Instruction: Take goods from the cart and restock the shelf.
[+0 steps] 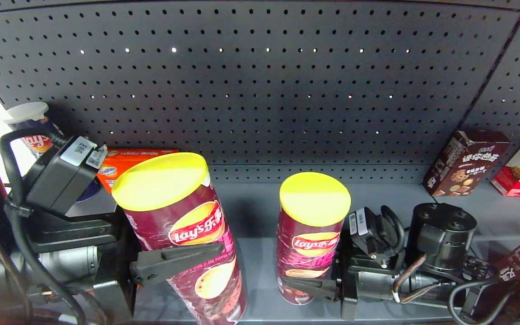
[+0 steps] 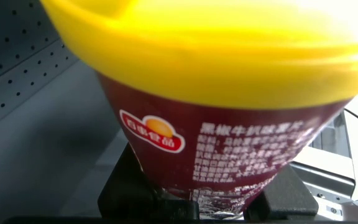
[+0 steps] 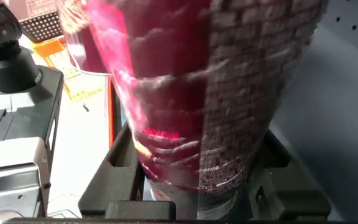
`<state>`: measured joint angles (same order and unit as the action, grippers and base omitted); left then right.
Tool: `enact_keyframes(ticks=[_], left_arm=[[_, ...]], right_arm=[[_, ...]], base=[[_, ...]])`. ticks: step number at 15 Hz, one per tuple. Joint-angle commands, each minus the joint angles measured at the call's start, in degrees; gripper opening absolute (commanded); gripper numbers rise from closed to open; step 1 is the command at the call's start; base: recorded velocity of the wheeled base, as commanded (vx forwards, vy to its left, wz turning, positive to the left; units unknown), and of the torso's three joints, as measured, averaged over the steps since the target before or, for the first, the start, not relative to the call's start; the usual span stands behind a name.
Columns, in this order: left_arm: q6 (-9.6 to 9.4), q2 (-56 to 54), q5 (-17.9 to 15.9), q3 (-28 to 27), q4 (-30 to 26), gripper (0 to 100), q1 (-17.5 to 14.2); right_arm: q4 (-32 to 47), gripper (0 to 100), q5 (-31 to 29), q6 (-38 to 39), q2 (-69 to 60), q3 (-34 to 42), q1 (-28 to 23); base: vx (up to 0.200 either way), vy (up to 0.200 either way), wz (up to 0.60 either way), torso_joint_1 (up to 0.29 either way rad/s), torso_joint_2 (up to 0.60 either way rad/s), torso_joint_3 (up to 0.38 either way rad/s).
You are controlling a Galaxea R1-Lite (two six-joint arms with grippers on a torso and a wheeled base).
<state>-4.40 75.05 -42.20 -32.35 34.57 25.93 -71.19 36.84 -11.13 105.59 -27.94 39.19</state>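
Clamped mid-body between left gripper [image 1: 197, 257] fingers [image 1: 174, 261]: left chip can [image 1: 183, 221]; near base between opening right gripper [image 1: 303, 275] fingers [image 1: 309, 287]: right chip can [image 1: 309, 243]

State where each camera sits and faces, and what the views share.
Head view: on the head, facing forward and down at the shelf and pegboard; both arms show, left claw gripping the left chip can, right claw opening around the right chip can.
Left wrist view: on the left wrist, facing along the left chip can to its yellow lid; claw fingers show.
Right wrist view: on the right wrist, facing along the right chip can; claw fingers show.
Shared: head and each wrist view see that arm's can.
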Motion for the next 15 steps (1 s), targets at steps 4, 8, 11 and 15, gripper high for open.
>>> enact_keyframes(ticks=[4, 8, 11, 15], left_arm=[[0.01, 0.01, 0.02, 0.10, -0.03, 0, 0.09], [0.01, 0.01, 0.02, 0.19, -0.03, 0, 0.09], [0.01, 0.01, 0.02, 0.27, -0.03, 0, 0.09], [0.01, -0.16, 0.02, 0.54, -0.03, 0, 0.09]], right_arm=[[-0.53, 100, -0.80, -0.30, 0.05, 0.34, -0.70], [-0.44, 100, -2.83, -0.21, -7.07, 3.60, -0.87], [0.18, 100, -3.44, -0.21, -15.95, 7.29, -0.87], [1.58, 100, -8.80, -0.21, -29.48, 11.59, -1.05]], base=[[0.000, 0.000, 0.00, 0.000, 0.00, 0.000], [0.000, 0.000, 0.00, 0.000, 0.00, 0.000], [0.000, 0.000, 0.00, 0.000, 0.00, 0.000], [0.000, 0.000, 0.00, 0.000, 0.00, 0.000]])
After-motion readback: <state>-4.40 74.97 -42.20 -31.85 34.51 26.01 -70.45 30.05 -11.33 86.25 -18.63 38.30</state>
